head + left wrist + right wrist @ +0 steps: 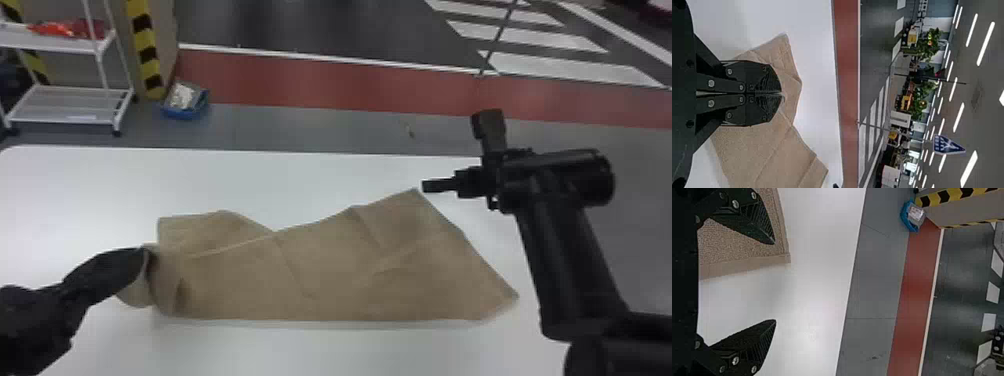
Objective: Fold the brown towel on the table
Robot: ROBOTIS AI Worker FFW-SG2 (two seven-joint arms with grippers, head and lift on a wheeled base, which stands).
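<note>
L hand (142,254) gripping towel (325,270), wht tbl (300,182)

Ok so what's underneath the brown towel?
The brown towel lies over the white table, whose bare top shows around it. Anything beneath the cloth is covered, so I can't tell. The left hand pinches the towel's left end.

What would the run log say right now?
brown towel: creased, on table | left hand: pinching towel's left end | right hand: open near far corner
</note>
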